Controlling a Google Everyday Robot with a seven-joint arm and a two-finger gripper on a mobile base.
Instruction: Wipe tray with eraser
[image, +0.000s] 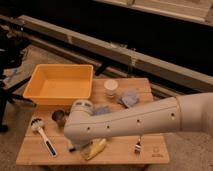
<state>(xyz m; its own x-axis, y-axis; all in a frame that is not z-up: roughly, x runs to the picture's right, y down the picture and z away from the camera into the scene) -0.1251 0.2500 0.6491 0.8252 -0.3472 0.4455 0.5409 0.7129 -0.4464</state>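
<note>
The yellow-orange tray (37, 95) stands at the back left of the wooden table (150, 152). My arm (140, 122) reaches in from the right, and its bulky end (80, 125) hangs over the front left of the table. The gripper is hidden under that end, well in front of the tray. A small dark edge (73, 148) peeks out below the arm where the eraser lay; I cannot tell whether it is the eraser.
A white-headed dish brush (38, 125) lies at the front left, with a metal cup (58, 116) beside it. A yellow object (96, 148) lies at the front. A white container (111, 88), a blue-grey sponge (130, 98) and a small item (137, 146) stand further right.
</note>
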